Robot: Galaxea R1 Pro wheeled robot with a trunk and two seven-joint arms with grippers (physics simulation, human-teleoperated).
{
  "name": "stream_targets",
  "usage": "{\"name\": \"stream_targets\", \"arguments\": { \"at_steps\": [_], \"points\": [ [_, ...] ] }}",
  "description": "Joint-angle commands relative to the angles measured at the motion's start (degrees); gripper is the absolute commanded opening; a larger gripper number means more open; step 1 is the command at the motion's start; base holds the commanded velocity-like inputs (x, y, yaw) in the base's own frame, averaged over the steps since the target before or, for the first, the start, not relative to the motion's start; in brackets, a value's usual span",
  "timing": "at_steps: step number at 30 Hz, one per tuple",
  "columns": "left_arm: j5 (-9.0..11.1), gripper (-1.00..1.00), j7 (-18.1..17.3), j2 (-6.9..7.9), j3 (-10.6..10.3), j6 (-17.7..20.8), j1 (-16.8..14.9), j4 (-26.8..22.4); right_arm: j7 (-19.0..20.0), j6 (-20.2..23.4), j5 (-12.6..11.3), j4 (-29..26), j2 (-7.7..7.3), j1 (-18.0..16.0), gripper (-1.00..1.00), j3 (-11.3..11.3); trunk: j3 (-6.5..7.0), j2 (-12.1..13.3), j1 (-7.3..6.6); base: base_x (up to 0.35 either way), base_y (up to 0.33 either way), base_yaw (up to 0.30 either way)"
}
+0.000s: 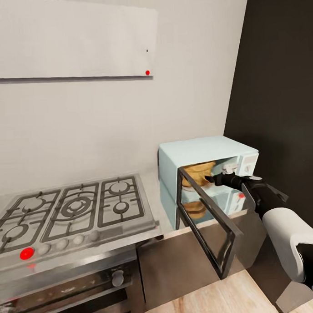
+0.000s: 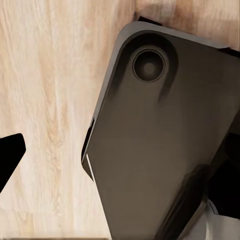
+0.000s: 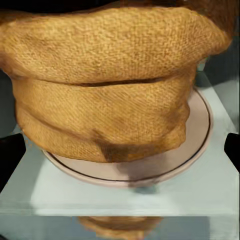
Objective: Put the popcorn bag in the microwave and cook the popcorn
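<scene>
- The popcorn bag (image 1: 198, 172) sits inside the microwave (image 1: 206, 150) on its pale round turntable (image 3: 197, 145). The microwave stands at about 4 o'clock on the desk (image 1: 152, 207).
- The microwave door (image 1: 209, 224) hangs open toward me.
- My right hand (image 1: 215, 178) reaches into the opening. Its fingers seem spread wide, just short of the bag, holding nothing.
- My left hand's state I cannot tell.

head: microwave (image 1: 207, 172) viewed from above-left, mid-range | right wrist: aimed into microwave, popcorn bag (image 3: 112, 85) close, shared with head | left wrist: aimed down at wood floor (image 2: 47, 100)
</scene>
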Motion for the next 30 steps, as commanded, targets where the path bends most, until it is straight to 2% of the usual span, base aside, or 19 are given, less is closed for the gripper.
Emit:
{"name": "stream_targets", "arguments": {
  "at_steps": [1, 6, 20, 23, 26, 28, 29, 30],
  "points": [
    [0.2, 1.00, 0.1, -0.02, 0.1, -0.1, 0.0, 0.0, 0.5, 0.3, 1.1, -0.1, 0.08, 0.0, 1.00, -0.4, -0.07, 0.0, -0.03, -0.315, -0.070, 0.000],
    [0.2, 1.00, 0.1, -0.02, 0.1, -0.2, 0.0, 0.0, 0.5, 0.2, 2.4, -0.1, 0.13, 0.0, 1.00, -0.4, -0.07, 0.0, -0.03, -0.315, -0.071, 0.000],
    [0.2, 1.00, 0.1, -0.02, 0.1, -0.1, 0.0, 0.0, 0.3, 0.3, 2.4, 0.0, 0.04, 0.0, 1.00, -0.4, -0.07, 0.0, -0.03, -0.315, -0.070, 0.000],
    [0.2, 1.00, 0.1, -0.02, 0.0, -0.2, 0.0, 0.0, 0.3, 0.4, 2.4, 0.2, -0.67, 0.0, 1.00, -0.4, -0.07, 0.0, -0.03, -0.316, -0.070, 0.000],
    [0.2, 1.00, 0.1, -0.02, 0.0, -0.2, 0.0, -0.1, 0.3, 0.5, 2.9, 0.8, -2.66, 0.7, 1.00, -0.4, -0.07, 0.0, -0.03, -0.315, -0.070, 0.000],
    [0.1, 1.00, 0.1, -0.05, 0.0, -0.2, 0.0, -0.1, 0.3, 0.7, 4.2, 2.7, -4.20, 2.2, 1.00, -0.5, -0.07, 0.0, -0.03, -0.315, -0.070, 0.000],
    [0.1, 1.00, 0.1, -0.08, 0.0, -0.2, 0.0, -0.1, 0.3, 0.5, 6.6, 9.5, -6.09, 3.1, 1.00, -0.4, -0.07, 0.0, -0.03, -0.315, -0.070, 0.000],
    [0.1, 1.00, 0.1, -0.07, 0.0, -0.2, 0.0, -0.1, 0.2, 0.2, 8.8, 16.1, -6.91, 3.2, 1.00, -0.4, -0.07, 0.0, -0.03, -0.315, -0.071, 0.000]
  ]
}}
